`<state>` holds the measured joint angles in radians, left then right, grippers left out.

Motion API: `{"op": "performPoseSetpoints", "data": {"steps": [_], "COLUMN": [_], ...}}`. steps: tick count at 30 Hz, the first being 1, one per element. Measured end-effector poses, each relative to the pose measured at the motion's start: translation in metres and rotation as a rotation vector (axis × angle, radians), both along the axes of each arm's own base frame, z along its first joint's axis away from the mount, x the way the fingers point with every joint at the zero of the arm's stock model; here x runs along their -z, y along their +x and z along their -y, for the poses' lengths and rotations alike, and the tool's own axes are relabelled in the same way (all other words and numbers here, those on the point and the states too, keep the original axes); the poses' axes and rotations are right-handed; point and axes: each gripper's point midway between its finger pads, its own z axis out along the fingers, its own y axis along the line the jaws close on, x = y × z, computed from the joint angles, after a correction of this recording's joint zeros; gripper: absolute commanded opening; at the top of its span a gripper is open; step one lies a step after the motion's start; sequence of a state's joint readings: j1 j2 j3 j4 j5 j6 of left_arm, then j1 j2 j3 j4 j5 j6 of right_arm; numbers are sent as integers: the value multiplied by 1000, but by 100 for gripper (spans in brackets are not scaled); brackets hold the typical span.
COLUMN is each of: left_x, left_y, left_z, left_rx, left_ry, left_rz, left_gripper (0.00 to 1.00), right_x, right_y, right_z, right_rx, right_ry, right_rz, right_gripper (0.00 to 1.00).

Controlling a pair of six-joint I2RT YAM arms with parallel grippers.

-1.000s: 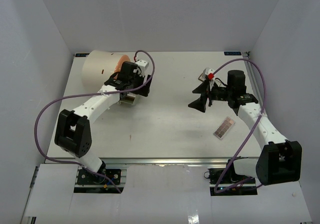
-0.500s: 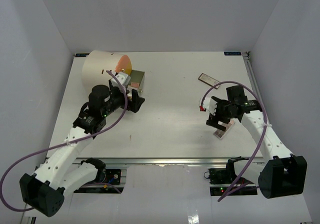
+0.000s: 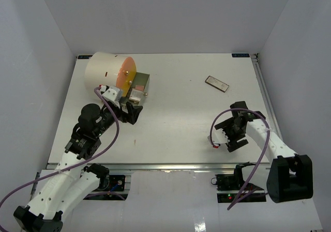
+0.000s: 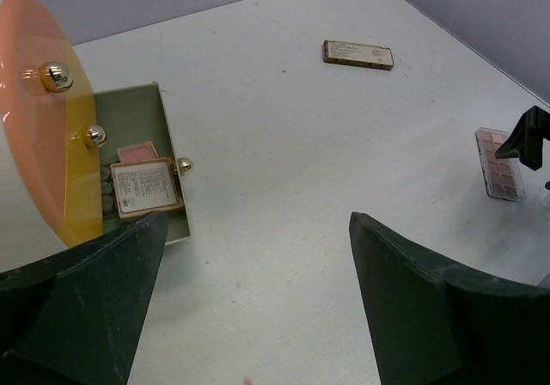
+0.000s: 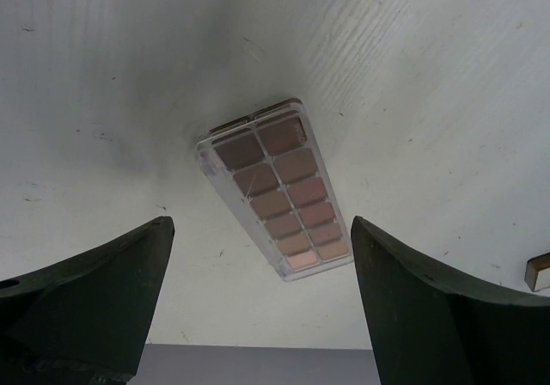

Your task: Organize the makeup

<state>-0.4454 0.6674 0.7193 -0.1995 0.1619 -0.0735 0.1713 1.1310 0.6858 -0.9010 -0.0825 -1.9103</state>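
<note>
- Pink-and-brown eyeshadow palette (image 5: 275, 187) lies flat on the counter (image 3: 176, 113) at the near right. It sits directly under the right jaws, which stand wide apart, one finger on either side, touching nothing.
- It looks like light, stiff plastic with a slick clear lid. It is thin, so the fingers would have to come right down to the counter, and an off-centre pinch would probably make it skate or pivot.
- The best hold is probably across the narrow width, on the two long edges near the middle. The palette sits askew between the fingers, so a small wrist turn should square the grip first.
- Left jaws are also fully apart and empty, hanging over bare counter in front of the open drawer (image 4: 129, 119) of the cream cylinder (image 3: 101, 71). A labelled palette case (image 4: 146, 189) already lies in that drawer.
- A brown palette (image 3: 216, 83) lies at the far right, well apart from both arms.
- A second ago the left arm reached over the drawer; it has since drawn back toward the near edge. The right arm was up by the far brown palette and has swung back and down over the near one, its jaws unchanged.
</note>
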Motion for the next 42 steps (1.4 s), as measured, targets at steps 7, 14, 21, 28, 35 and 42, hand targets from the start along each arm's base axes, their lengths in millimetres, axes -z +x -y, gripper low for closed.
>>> {"op": "performPoseSetpoints", "data": {"steps": [7, 14, 21, 28, 35, 42], "left_x": [-2, -1, -1, 0, -6, -14], "left_y": [0, 2, 3, 2, 1, -3], "left_z": [-5, -7, -9, -13, -16, -21], "left_rx": [-25, -39, -49, -68, -80, -97], "left_ry": [2, 5, 10, 10, 3, -8], "left_rz": [16, 17, 21, 27, 52, 87], "left_gripper": [98, 98, 98, 98, 98, 98], "right_x": [11, 34, 37, 41, 41, 30], "right_y": [13, 22, 27, 25, 27, 43], "right_z": [-2, 1, 6, 16, 19, -3], "right_rx": [-49, -55, -50, -29, -27, -4], "right_ry": [-16, -49, -80, -127, -138, -82], "right_rz": [-6, -54, -71, -106, -115, -67], "right_gripper": [90, 95, 85, 62, 43, 28]}}
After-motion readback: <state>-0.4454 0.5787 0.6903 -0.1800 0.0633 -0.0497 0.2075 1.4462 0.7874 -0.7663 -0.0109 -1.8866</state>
